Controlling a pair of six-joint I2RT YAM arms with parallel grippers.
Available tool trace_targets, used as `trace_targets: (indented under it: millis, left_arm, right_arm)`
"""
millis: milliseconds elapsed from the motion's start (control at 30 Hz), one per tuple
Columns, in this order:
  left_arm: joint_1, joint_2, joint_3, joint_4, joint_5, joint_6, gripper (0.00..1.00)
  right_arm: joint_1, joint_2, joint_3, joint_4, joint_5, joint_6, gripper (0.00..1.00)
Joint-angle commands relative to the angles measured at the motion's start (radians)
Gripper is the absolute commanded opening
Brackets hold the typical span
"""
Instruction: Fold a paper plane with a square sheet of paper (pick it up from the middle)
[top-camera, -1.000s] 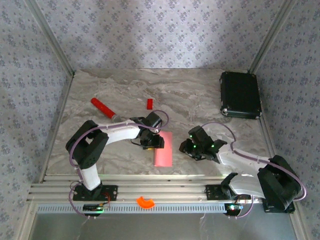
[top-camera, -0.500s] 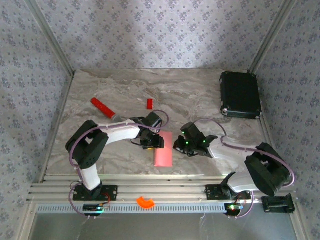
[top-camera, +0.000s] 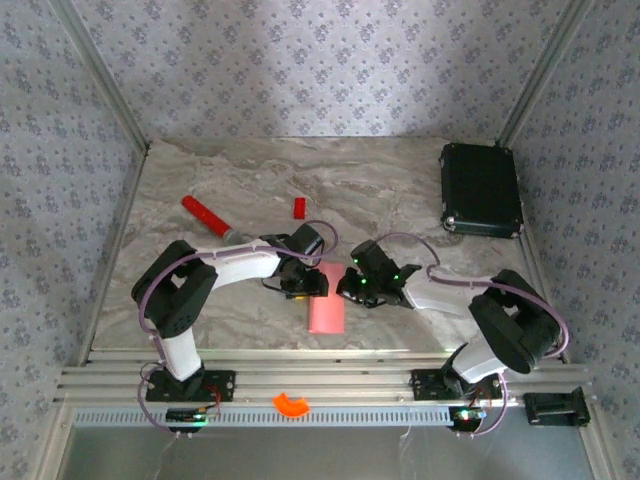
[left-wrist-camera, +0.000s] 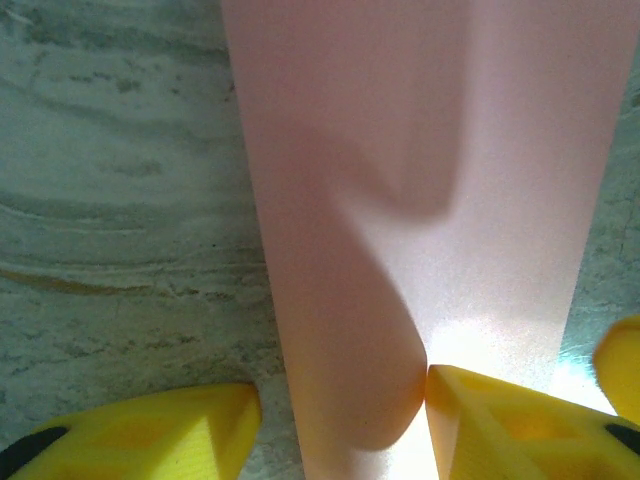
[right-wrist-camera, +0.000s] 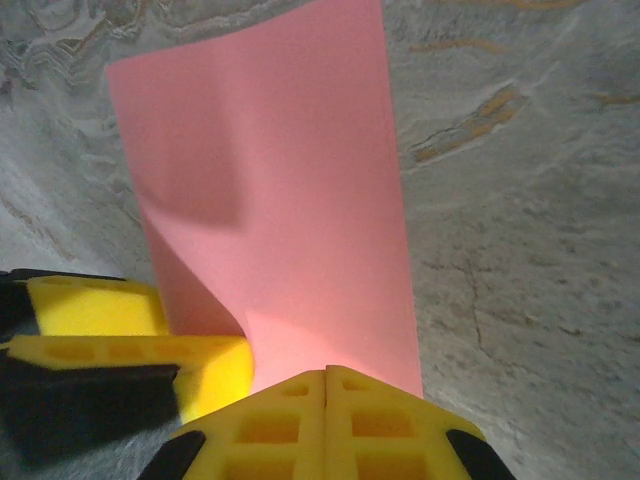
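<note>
Near the middle of the marble table (top-camera: 400, 200), saw the square sheet of paper (top-camera: 326, 310) folded narrow, long axis near-to-far; flanked its far end equally close, left gripper (top-camera: 308, 288) half-spread astride one long edge, right gripper (top-camera: 347, 290) pinched shut, empty, tips at the paper.

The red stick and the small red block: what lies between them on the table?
Nothing: in the top external view, the marble table between the red stick and the small red block is bare.

Thin matt square sheet of paper (right-wrist-camera: 270, 180); table (right-wrist-camera: 500, 250) smooth, marbled; right fingers (right-wrist-camera: 270, 430) plastic.
</note>
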Motion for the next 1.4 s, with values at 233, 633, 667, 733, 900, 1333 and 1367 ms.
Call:
trace_targets:
  millis: [233, 633, 667, 733, 900, 1333, 1367]
  left_arm:
    - [-0.015, 0.140, -0.066, 0.073, -0.074, 0.016, 0.52]
    - [-0.017, 0.147, -0.063, 0.074, -0.072, 0.015, 0.52]
    - [-0.015, 0.147, -0.063, 0.075, -0.071, 0.014, 0.52]
    - [-0.017, 0.146, -0.063, 0.074, -0.071, 0.013, 0.52]
    - [-0.019, 0.145, -0.063, 0.078, -0.067, 0.010, 0.52]
    - [-0.025, -0.088, -0.049, 0.088, -0.050, -0.015, 0.53]
    - [-0.022, -0.125, -0.048, 0.089, -0.056, -0.014, 0.53]
  right_arm:
    - [0.000, 0.071, 0.011, 0.086, -0.072, -0.004, 0.00]
    - [-0.012, 0.094, -0.052, 0.206, -0.121, 0.018, 0.00]
    - [-0.012, 0.099, -0.060, 0.211, -0.121, 0.020, 0.00]
    - [-0.012, 0.108, -0.080, 0.220, -0.118, 0.023, 0.00]
    - [-0.023, 0.112, -0.135, 0.183, -0.088, 0.011, 0.00]
    - [-0.100, 0.056, -0.169, 0.019, -0.088, -0.151, 0.00]
    - [-0.109, 0.052, -0.167, 0.009, -0.090, -0.176, 0.00]
